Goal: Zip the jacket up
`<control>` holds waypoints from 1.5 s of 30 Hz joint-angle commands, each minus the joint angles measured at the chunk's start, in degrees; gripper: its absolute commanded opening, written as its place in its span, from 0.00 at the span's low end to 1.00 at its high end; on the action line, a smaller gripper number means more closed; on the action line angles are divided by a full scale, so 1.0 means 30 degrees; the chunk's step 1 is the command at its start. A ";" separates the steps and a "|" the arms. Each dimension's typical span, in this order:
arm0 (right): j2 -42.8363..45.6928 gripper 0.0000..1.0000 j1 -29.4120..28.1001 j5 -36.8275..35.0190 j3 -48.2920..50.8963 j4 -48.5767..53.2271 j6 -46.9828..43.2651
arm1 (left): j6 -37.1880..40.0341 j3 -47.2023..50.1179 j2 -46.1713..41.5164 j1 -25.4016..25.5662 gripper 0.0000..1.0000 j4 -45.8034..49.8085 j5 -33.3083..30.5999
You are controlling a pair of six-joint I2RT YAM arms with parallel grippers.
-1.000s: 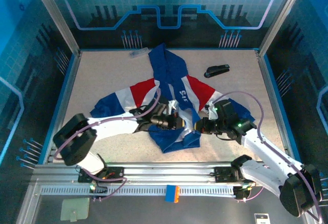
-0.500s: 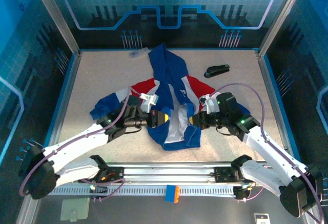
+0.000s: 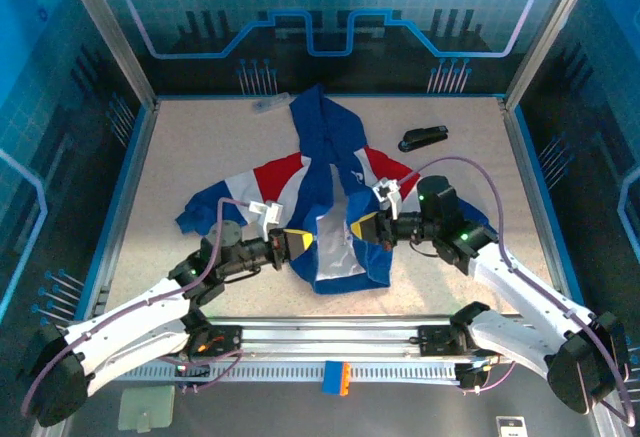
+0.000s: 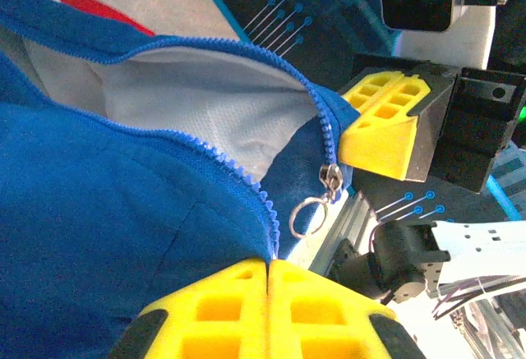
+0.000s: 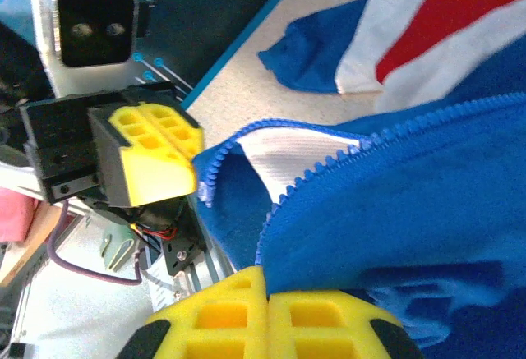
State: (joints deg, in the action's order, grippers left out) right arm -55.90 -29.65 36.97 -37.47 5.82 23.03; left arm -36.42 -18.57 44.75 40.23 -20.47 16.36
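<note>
The jacket (image 3: 322, 149) lies in the middle of the table, royal blue with red and white bands, hood towards the back. Its front is open at the bottom, with white lining (image 3: 335, 242) showing. My left gripper (image 3: 303, 244) is shut on the left front edge near the hem. In the left wrist view the yellow fingertips (image 4: 238, 281) pinch the toothed zipper tape of the jacket (image 4: 123, 211). The zipper slider with its metal ring (image 4: 316, 207) hangs on the opposite edge, close to my right gripper (image 3: 358, 229). That gripper (image 5: 265, 270) is shut on the jacket's (image 5: 427, 186) other front edge.
A small black stapler-like object (image 3: 423, 138) lies at the back right of the table. A small clear item (image 3: 268, 104) sits by the back wall, left of the hood. The aluminium rail (image 3: 330, 342) runs along the near edge.
My left arm has drawn back to the left and my right gripper has shifted left and slightly away. The jacket's lower front has spread open, baring the white lining.
</note>
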 commanded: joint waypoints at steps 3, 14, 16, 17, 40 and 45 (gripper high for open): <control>0.0382 0.00 -0.1048 0.0513 0.0708 -0.2956 -0.1030 | 0.1413 -0.0236 -0.0218 -0.0051 0.00 -0.2788 -0.0215; 0.1450 0.02 -0.2099 -0.1392 0.2500 -0.6493 -0.2215 | 0.3479 -0.1351 0.1466 0.1270 0.00 -0.3375 -0.1312; 0.1309 0.02 -0.2129 -0.1396 0.2509 -0.6673 -0.2341 | 0.3559 -0.1507 0.1812 0.1541 0.00 -0.3284 -0.1557; 0.1211 0.02 -0.2129 -0.1345 0.2476 -0.6737 -0.2329 | 0.3526 -0.1565 0.1975 0.1654 0.00 -0.3367 -0.1579; 0.0967 0.06 -0.2132 -0.2095 0.3147 -0.9526 -0.1814 | 0.5246 -0.2359 0.0637 0.4521 0.00 -0.0582 -0.4160; 0.1127 0.06 -0.1931 -0.0407 0.3193 -0.9723 -0.1180 | 0.5716 -0.2120 -0.0745 0.4491 0.00 0.0160 -0.6154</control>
State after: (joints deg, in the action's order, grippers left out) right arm -53.25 -35.33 31.44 -28.80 -19.33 18.41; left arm -21.98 -25.34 44.34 53.43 -20.71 2.72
